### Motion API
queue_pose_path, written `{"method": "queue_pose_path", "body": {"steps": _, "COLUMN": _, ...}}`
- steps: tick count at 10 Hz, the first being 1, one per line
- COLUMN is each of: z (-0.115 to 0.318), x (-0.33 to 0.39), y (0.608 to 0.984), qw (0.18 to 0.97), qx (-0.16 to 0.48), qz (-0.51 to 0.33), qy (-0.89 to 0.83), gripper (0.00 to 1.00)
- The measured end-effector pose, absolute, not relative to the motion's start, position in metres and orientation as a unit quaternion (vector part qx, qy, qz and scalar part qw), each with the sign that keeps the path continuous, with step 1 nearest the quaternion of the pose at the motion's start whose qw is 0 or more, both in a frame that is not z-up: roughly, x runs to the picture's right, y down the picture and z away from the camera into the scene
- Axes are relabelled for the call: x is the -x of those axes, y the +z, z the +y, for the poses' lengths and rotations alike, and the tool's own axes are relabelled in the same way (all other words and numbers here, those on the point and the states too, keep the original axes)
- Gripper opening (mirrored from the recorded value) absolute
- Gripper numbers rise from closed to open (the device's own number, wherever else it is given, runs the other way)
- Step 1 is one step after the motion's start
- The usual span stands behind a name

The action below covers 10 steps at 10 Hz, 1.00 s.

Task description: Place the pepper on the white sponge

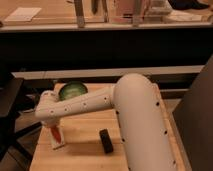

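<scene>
My fingers [53, 128] sit low over the 8 o'clock part of the wooden desk [82, 152], tucked under the end of my white arm [82, 105]. They are pressed together, pinching the top of the pepper [56, 134]. The pepper hangs from them red-orange and slanted, its tip pointing down toward 5 o'clock. Right beneath it lies the white sponge [58, 144], flat on the desk near the left edge. The pepper's tip reaches the sponge's top face, though I cannot tell whether it truly rests on it. At 3 o'clock from the sponge, apart from it, stands a small black block [106, 141]. At 1 o'clock from my fingers, near the desk's far edge, a green bowl [73, 90] shows partly behind my forearm. My thick upper arm fills the right half of the desk.
</scene>
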State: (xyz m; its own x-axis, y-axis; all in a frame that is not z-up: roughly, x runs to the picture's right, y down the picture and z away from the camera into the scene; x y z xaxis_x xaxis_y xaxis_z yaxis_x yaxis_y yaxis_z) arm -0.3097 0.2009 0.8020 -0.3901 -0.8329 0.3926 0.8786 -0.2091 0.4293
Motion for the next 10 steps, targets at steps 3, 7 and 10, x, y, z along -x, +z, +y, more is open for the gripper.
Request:
{"method": "queue_pose_path", "body": {"steps": 3, "z": 0.2019, "x": 0.3103, "y": 0.8017, "qw": 0.547, "qx": 0.035, "qz": -0.306, "qy": -0.779, "gripper": 0.05}}
{"method": "queue_pose_path", "body": {"steps": 7, "z": 0.2024, "x": 0.3113, "y": 0.8012, "qw": 0.541, "qx": 0.031, "qz": -0.309, "qy": -0.782, "gripper": 0.10}}
{"method": "queue_pose_path", "body": {"steps": 10, "z": 0.2024, "x": 0.3121, "y": 0.8006, "qw": 0.537, "qx": 0.029, "qz": -0.311, "qy": -0.784, "gripper": 0.10}}
